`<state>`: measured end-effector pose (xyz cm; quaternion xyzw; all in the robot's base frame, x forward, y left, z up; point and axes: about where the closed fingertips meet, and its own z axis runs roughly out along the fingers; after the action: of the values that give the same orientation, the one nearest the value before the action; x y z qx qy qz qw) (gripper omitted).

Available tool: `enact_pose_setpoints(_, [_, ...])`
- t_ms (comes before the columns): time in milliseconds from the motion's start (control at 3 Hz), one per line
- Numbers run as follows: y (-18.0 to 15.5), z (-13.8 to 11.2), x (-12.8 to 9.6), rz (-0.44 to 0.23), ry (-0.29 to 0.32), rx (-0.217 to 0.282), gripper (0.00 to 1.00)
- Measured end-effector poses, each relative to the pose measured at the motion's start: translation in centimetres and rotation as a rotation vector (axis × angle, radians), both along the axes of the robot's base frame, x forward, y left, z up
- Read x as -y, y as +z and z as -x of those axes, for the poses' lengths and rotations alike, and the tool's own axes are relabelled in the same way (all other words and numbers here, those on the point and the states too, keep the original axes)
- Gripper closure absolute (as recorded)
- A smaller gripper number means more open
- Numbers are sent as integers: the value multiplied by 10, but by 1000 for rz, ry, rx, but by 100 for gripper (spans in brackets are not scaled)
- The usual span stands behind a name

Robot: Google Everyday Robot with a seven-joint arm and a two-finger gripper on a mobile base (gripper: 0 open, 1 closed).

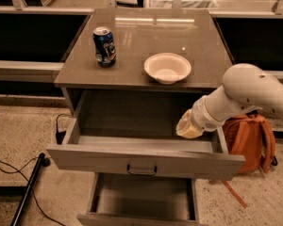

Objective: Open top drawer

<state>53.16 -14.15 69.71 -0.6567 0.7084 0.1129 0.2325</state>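
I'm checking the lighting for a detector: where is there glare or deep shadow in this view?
Camera view: glare streaks across the cabinet top behind the can and bowl; the open top drawer has a shadowed interior; the gripper, over its right side, is well lit.

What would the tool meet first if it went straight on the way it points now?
The tool, at the right end of the open top drawer, points left and slightly down. It would probably meet the drawer's floor first, or else its left wall; depth is unclear.
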Motion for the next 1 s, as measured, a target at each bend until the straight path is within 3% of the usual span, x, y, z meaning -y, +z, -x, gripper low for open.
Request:
enact_pose_setpoints(333, [-40, -3, -18, 21, 21, -54, 100])
enact_pose_setpoints(667, [-55, 5, -28, 30, 52, -83, 100])
enact_pose_setpoints(1000, [-57, 29, -41, 24, 116, -107, 100])
